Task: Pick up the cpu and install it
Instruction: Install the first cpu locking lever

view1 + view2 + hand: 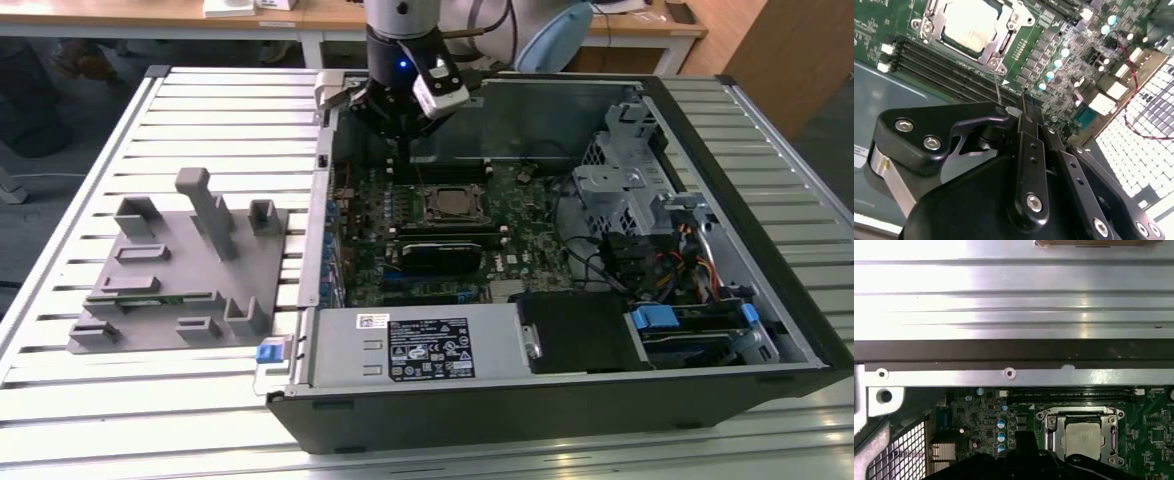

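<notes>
Pale silver cpu point(970, 22) lies flat inside metal-rimmed socket point(1009, 37) on green motherboard point(874, 30), seen in both wrist views. Tool point(1025, 102) hangs above board, near socket, apart from cpu. Its fingertips look pressed together, nothing between them. Open computer case point(787, 280) rests on slatted table point(80, 420), grey fixture point(180, 265) beside it. Judgement: pick-up and placement look done. Cannot tell whether socket latch is closed.

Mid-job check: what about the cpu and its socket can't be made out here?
Exterior view: the cpu is too small to judge its seating.
Second wrist view: the picture's edge cuts off part of the cpu; the gripper hides the motherboard behind it.
First wrist view: the gripper covers one edge of the socket frame.
</notes>
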